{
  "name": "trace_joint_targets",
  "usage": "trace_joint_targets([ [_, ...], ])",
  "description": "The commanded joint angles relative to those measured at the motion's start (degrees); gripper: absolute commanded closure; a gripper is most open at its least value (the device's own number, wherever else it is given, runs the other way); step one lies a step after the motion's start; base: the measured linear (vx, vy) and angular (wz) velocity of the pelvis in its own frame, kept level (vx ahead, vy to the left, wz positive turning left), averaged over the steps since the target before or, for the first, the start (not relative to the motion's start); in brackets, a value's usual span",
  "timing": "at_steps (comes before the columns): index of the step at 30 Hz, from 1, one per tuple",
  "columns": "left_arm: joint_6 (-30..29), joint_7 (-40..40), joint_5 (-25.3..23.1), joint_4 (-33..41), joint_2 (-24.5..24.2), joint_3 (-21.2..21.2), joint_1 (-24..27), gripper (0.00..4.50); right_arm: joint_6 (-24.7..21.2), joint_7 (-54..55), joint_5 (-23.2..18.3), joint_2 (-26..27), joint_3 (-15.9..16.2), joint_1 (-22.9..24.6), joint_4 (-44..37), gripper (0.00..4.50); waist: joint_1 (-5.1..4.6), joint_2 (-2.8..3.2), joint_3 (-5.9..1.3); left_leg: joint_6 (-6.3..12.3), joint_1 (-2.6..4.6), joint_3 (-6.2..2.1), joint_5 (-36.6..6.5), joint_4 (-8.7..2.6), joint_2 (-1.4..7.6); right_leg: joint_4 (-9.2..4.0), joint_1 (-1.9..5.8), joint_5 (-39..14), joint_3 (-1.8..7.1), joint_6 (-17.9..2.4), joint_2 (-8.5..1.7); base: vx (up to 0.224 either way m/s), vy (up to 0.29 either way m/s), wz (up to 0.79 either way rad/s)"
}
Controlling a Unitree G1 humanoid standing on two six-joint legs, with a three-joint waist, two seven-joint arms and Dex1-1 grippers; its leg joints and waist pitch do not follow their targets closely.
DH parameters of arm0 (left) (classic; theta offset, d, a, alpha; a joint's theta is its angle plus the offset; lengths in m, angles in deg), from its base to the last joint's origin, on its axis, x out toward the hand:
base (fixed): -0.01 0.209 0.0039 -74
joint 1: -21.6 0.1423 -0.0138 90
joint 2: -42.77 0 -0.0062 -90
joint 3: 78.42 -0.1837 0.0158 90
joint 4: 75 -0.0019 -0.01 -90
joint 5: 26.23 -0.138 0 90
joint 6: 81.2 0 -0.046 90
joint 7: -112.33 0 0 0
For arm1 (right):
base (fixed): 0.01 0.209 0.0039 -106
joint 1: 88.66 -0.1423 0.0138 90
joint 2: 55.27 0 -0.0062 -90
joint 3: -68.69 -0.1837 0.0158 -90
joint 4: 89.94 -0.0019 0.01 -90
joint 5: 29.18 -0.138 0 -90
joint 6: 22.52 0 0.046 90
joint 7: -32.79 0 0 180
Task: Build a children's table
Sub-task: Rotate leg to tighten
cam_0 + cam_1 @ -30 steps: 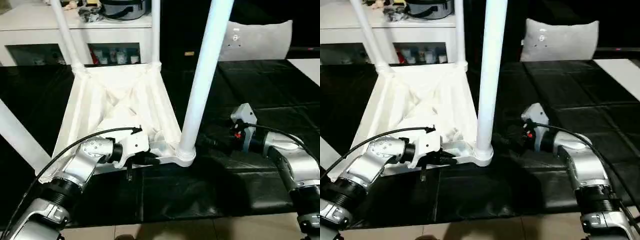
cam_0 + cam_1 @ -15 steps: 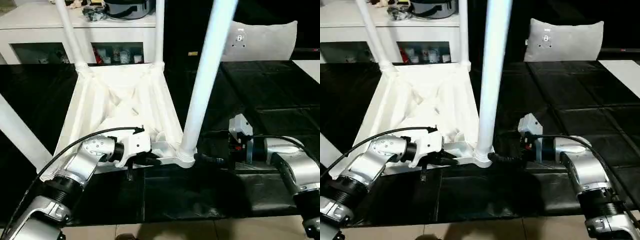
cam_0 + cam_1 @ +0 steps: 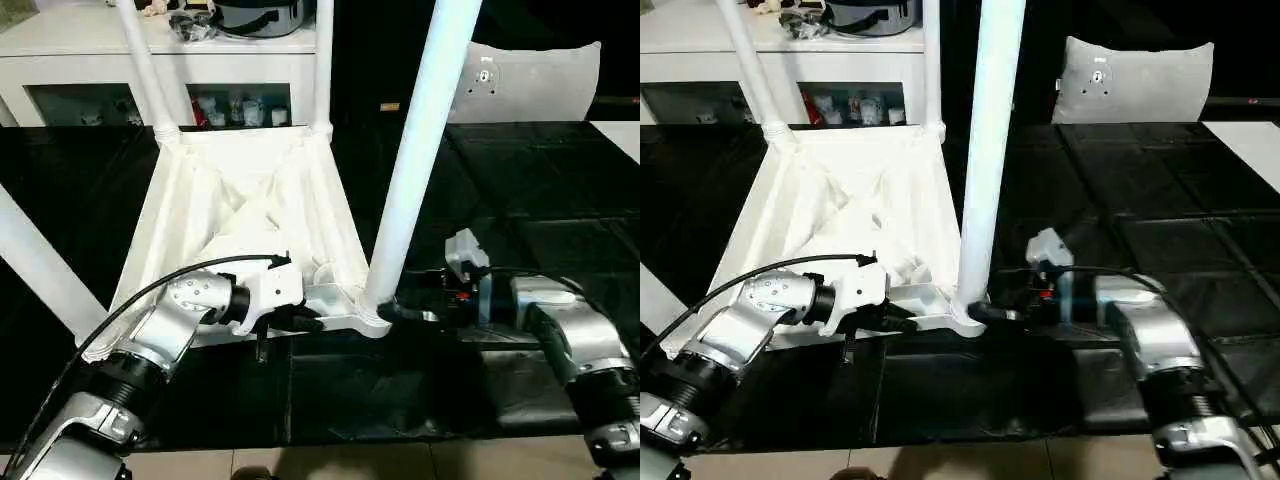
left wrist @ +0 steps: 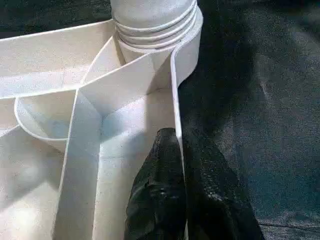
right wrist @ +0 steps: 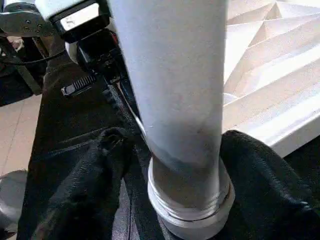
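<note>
The table top [image 3: 245,215], white moulded plastic, is lying upside down on the black sheet-covered surface [image 3: 520,190], its ribbed, cross-braced underside facing up. Smooth tapered round legs are standing in the corner sockets: two at the far corners [image 3: 150,70] [image 3: 322,65], one at the near right corner [image 3: 415,160], and one slanting off at the near left [image 3: 40,265].

The left gripper [image 4: 172,190] is pinching the thin rim wall of the top beside the near right socket [image 4: 157,37], one textured black finger on each side of it.

The right gripper [image 5: 175,165] is closing around the base of the near right leg just above its ringed collar, black fingers [image 5: 95,175] on both sides, not yet pressing.
</note>
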Motion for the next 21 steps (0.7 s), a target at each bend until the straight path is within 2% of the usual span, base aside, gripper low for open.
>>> trace_joint_targets([
  [1, 0.35, -0.94, 0.02, 2.58, 0.40, -1.42, -0.01, 4.50, -1.24, -1.75, -0.95, -0.04, 0.24, -0.89, -0.59, 1.57, -0.15, -0.73, -4.29, 3.19, 0.26, -0.33, -12.16, -3.89, 1.85, -4.13, 3.09, -23.14, 3.35, -6.26, -4.00, 0.000, 0.000, 0.00],
  [8, -0.57, -1.14, 0.14, 3.26, 0.31, -1.58, 0.72, 4.50, -3.30, -2.86, -1.79, -0.03, 0.65, 0.08, -1.25, 2.22, -0.14, -0.74, -4.24, 3.05, 0.23, -0.32, -12.39, -3.89, 1.78, -4.24, 3.08, -24.09, 3.27, -5.85, -3.99, 0.000, 0.000, 0.00],
  [15, -4.69, 0.59, 1.96, 4.79, 1.92, 0.04, 1.00, 4.50, -5.60, -0.24, -3.15, 1.30, 0.70, 3.58, -6.69, 2.63, -0.23, -0.84, -4.14, 3.05, 0.27, -0.28, -12.59, -3.93, 1.70, -4.48, 3.05, -25.07, 3.25, -5.28, -3.95, 0.000, 0.000, 0.00],
  [16, -5.72, 1.04, 2.33, 5.38, 2.33, 0.33, 1.12, 4.50, -6.24, 1.50, -3.28, 1.84, 0.47, 4.50, -8.39, 2.72, -0.35, -1.30, -4.07, 2.99, 0.18, -0.29, -12.44, -3.99, 1.73, -4.54, 3.11, -25.53, 3.28, -4.89, -4.01, 0.000, 0.000, 0.00],
  [17, -6.20, 1.27, 2.53, 5.96, 2.62, 0.36, 1.37, 4.50, -6.63, 3.16, -3.34, 2.42, 0.26, 5.47, -9.94, 2.85, -0.25, -0.99, -4.07, 2.84, 0.29, -0.35, -12.61, -3.99, 1.63, -4.59, 3.03, -26.54, 3.19, -4.51, -4.05, 0.000, 0.000, 0.00],
  [20, -6.37, 1.41, 2.54, 6.68, 2.93, 0.08, 1.85, 4.50, -5.98, 6.31, -2.64, 3.54, -0.11, 7.11, -12.52, 2.96, -0.61, -0.95, -3.87, 2.34, 0.43, -0.39, -14.15, -4.08, 1.43, -5.30, 2.86, -29.51, 2.96, -2.90, -4.03, 0.000, 0.000, 0.00],
  [21, -6.19, 1.39, 2.44, 6.69, 2.92, -0.04, 1.91, 4.50, -5.68, 7.44, -2.16, 3.85, -0.29, 7.40, -13.02, 3.01, -0.61, -0.64, -3.81, 2.23, 0.55, -0.43, -14.61, -4.07, 1.36, -5.48, 2.75, -30.21, 2.88, -2.63, -4.04, 0.000, 0.000, 0.00],
])
